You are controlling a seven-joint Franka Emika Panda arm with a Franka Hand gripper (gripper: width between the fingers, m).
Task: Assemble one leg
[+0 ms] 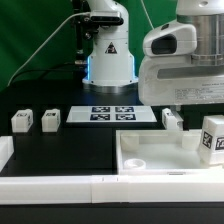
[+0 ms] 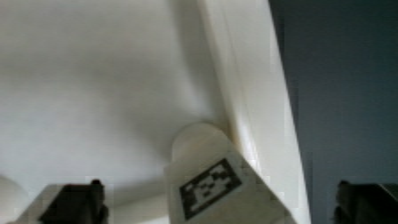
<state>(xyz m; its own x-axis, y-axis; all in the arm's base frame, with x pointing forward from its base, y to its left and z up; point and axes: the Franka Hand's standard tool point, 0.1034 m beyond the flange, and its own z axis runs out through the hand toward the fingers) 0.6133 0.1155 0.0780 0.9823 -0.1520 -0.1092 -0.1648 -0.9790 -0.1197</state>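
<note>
A leg (image 2: 217, 185), a white block with a black-and-white marker, stands upright in a corner of the white tabletop (image 2: 89, 100), close to its raised rim (image 2: 253, 90). My gripper (image 2: 219, 203) is open, with its dark fingers (image 2: 71, 203) wide apart on either side of the leg and not touching it. In the exterior view the same leg (image 1: 210, 138) stands at the tabletop's (image 1: 150, 158) right end, below the white hand (image 1: 185, 80). Three more legs lie on the black table: two at the exterior view's left (image 1: 22, 121) (image 1: 50, 119) and one (image 1: 172, 118) behind the tabletop.
The marker board (image 1: 112, 114) lies in front of the robot base (image 1: 108, 55). A white ledge (image 1: 60, 185) runs along the front edge, and a white block (image 1: 5, 150) sits at the exterior view's left edge.
</note>
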